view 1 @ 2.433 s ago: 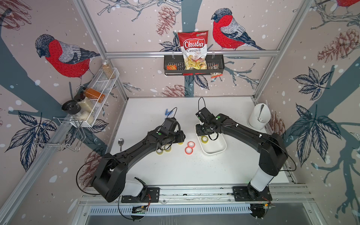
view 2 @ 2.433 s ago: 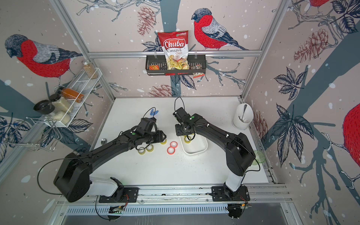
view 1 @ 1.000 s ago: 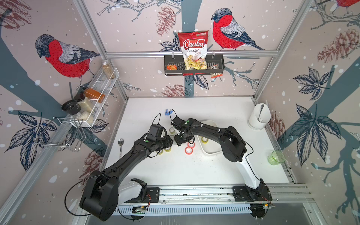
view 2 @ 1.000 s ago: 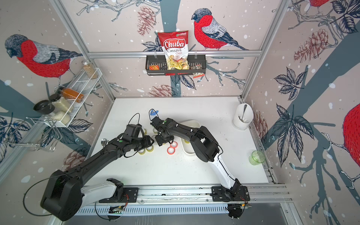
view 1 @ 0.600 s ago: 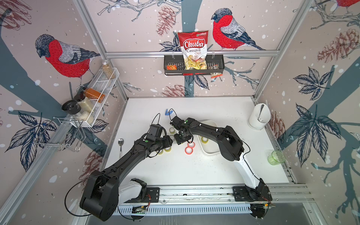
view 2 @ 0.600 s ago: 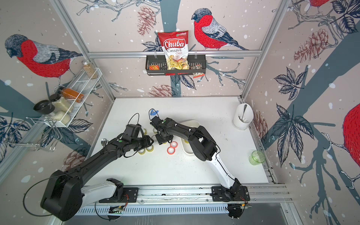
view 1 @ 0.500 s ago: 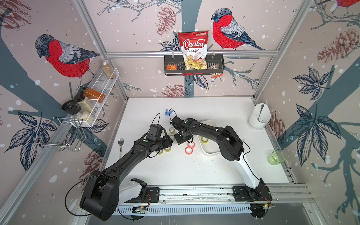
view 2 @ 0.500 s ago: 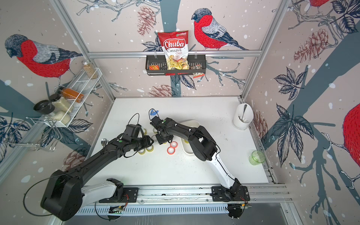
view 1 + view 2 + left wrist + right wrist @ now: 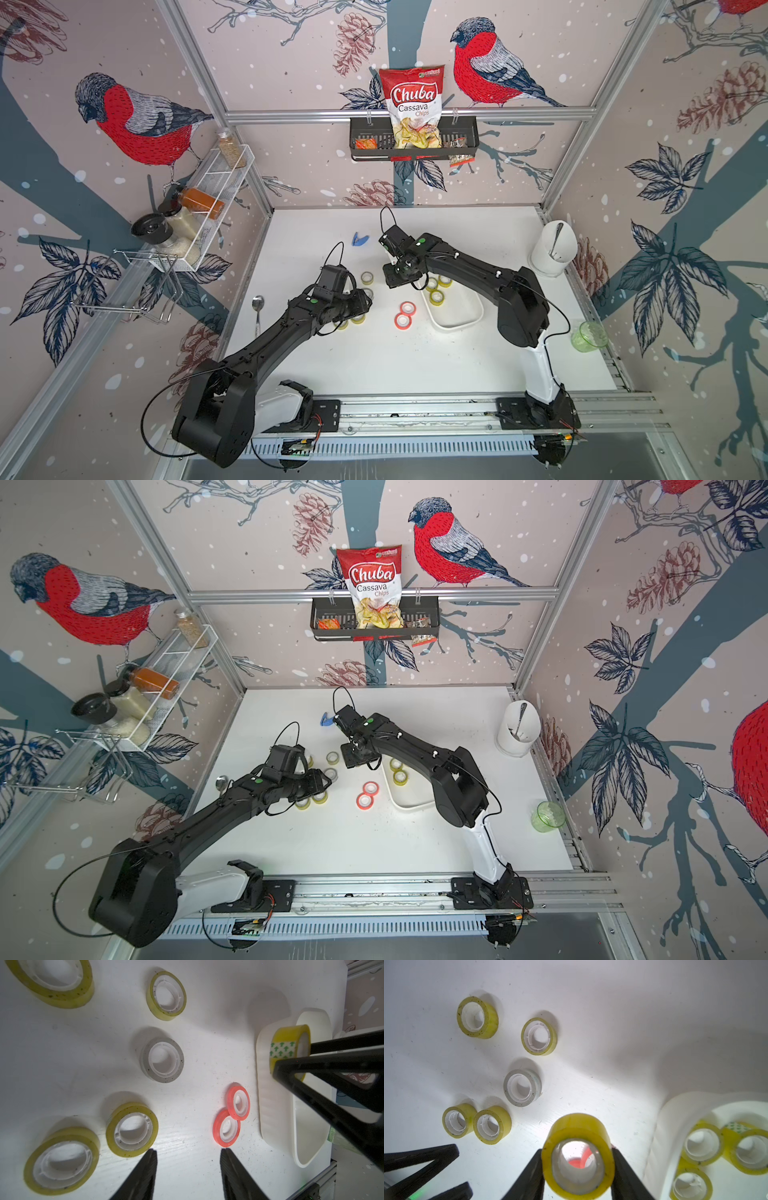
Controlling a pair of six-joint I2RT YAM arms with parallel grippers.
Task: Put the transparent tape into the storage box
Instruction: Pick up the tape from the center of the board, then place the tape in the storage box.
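The white counter (image 9: 374, 365) carries a storage box (image 9: 457, 326) right of centre, two touching red tape rolls (image 9: 408, 308) just left of it, yellowish transparent tape rolls (image 9: 367, 277) further left, a spoon (image 9: 257, 305) at the left edge, a blue clip (image 9: 360, 240) far, and a white cup (image 9: 552, 249) far right.

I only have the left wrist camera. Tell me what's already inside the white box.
Observer: Three yellow tape rolls lie in the box, shown by the right wrist camera.
Operator: Confirm the right hand's grip on its roll.
Observer: The right hand has one finger pressed on each side of the held roll, hole facing its camera.
Operator: Report anything on the table outside my frame.
Observer: In a top view, a metal spoon lies on the table near its left edge.
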